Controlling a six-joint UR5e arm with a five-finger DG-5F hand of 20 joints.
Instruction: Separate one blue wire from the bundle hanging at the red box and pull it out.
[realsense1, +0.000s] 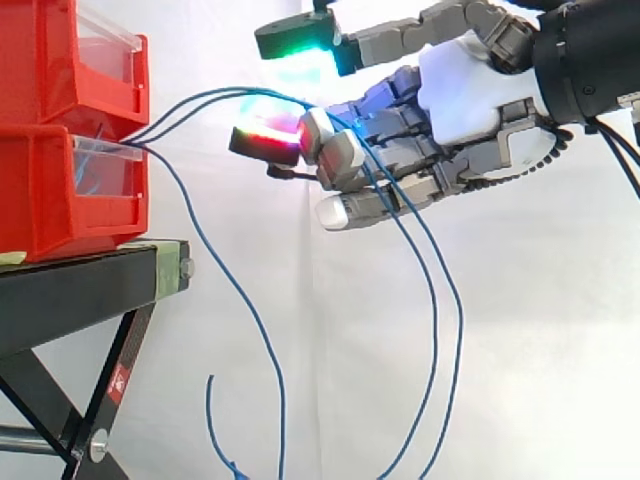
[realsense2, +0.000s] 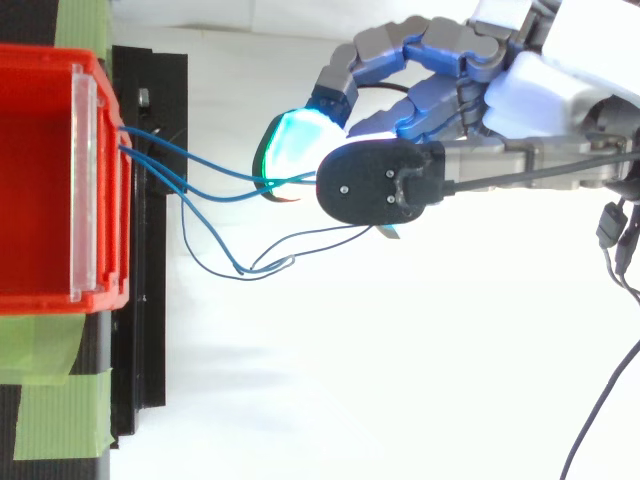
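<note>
Two stacked red bins stand at the left on a black stand. Several thin blue wires leave the gap between the bins. Two of them arc rightwards to my hand, pass between its curled fingers and drop in long loops below it. A third wire curves down and rightwards from the bin. The thumb, its pad glowing green, sticks out above the wires. From above, the wires run from the bin's front to the glowing fingertips of my hand.
A loose wire end curls up near the bottom by the stand's leg. Green tape covers part of the stand top beside the bin. A white curtain lies behind everything, with open room below and right of the stand.
</note>
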